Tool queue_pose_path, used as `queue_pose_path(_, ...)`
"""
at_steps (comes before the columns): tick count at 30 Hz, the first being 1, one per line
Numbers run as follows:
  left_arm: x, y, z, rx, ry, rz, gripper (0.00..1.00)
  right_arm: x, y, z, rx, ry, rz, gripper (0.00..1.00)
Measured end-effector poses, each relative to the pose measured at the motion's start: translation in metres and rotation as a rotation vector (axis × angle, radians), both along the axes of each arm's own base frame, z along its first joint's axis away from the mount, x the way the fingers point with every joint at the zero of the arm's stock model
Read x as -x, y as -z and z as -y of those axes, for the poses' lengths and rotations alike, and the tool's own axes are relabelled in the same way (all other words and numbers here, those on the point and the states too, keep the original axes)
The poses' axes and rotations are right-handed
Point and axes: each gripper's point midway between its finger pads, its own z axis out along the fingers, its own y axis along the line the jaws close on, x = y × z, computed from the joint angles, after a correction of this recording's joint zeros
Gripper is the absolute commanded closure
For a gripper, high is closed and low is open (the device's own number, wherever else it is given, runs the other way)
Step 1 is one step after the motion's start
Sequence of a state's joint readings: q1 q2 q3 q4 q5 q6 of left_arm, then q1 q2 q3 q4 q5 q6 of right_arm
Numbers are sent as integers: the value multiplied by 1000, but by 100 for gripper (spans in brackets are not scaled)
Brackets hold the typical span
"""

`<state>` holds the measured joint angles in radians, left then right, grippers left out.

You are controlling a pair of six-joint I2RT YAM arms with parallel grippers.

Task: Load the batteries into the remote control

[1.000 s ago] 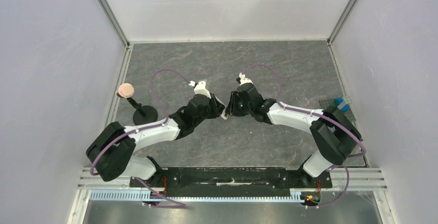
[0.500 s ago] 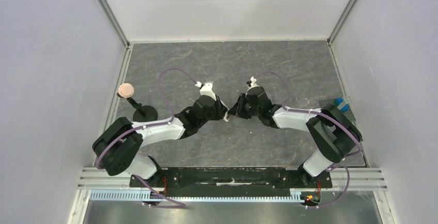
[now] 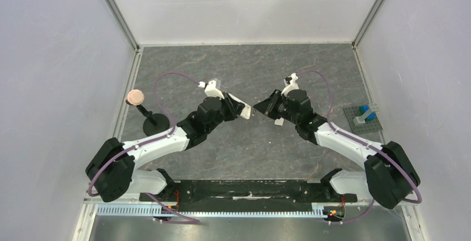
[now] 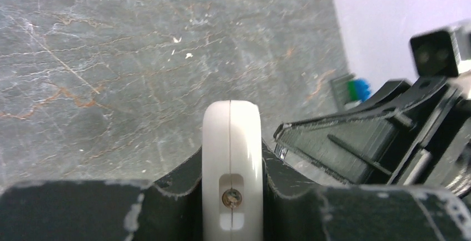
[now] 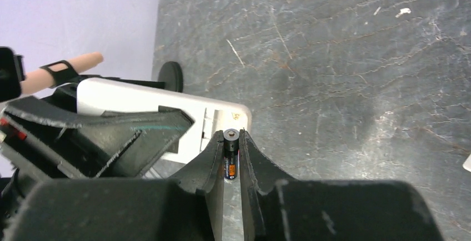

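My left gripper (image 3: 242, 109) is shut on the white remote control (image 3: 239, 108) and holds it off the table. In the left wrist view (image 4: 230, 157) the remote (image 4: 231, 141) stands edge-on between the fingers. My right gripper (image 3: 261, 108) faces it, a short gap away, shut on one small black battery (image 5: 230, 157) with an orange label. In the right wrist view (image 5: 231, 138) the battery's tip points at the remote's (image 5: 139, 99) open end (image 5: 214, 124). The other battery is out of view.
A black stand (image 3: 155, 122) with a pink round top (image 3: 135, 96) is at the left. A grey plate with a blue piece (image 3: 365, 113) lies at the right. A small white piece (image 3: 279, 122) lies under the right wrist. Grey walls stand on both sides.
Both grippers have moved away from the arm bases, and a small gap has opened between them. The right arm has swung out to the right. The left grip is unchanged; the right gripper has closed further.
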<state>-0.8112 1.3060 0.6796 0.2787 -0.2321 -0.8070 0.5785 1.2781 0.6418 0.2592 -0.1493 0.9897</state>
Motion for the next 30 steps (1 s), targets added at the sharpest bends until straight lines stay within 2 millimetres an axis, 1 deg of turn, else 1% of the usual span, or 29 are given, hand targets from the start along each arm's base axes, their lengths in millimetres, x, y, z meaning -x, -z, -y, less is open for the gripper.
queue_pose_path(4,-7,-24,-6,142,-45,-24,98,2,-19,2,-33,8,37,99)
queue_pose_path(7,-10,-44,-8,280,-66,-41,98,3,-41,6,-63,22,88,98)
queue_pose_path(10,-11,-61,-8,422,-70,-58,98,1,-73,8,-102,38,157,98)
queue_pose_path(13,-6,-72,0,537,-36,-90,98,-3,-111,9,-144,55,230,98)
queue_pose_path(17,-3,-86,11,638,16,-101,98,-10,-150,9,-159,79,313,98)
queue_pose_path(18,-3,-90,14,661,29,-98,98,-12,-156,10,-156,87,328,97)
queue_pose_path(20,-3,-97,18,698,56,-83,98,-14,-165,11,-140,104,352,98)
queue_pose_path(25,-3,-113,28,788,119,-49,98,-18,-165,16,-54,139,368,97)
queue_pose_path(30,-6,-119,33,847,142,-30,98,-20,-174,22,26,161,397,97)
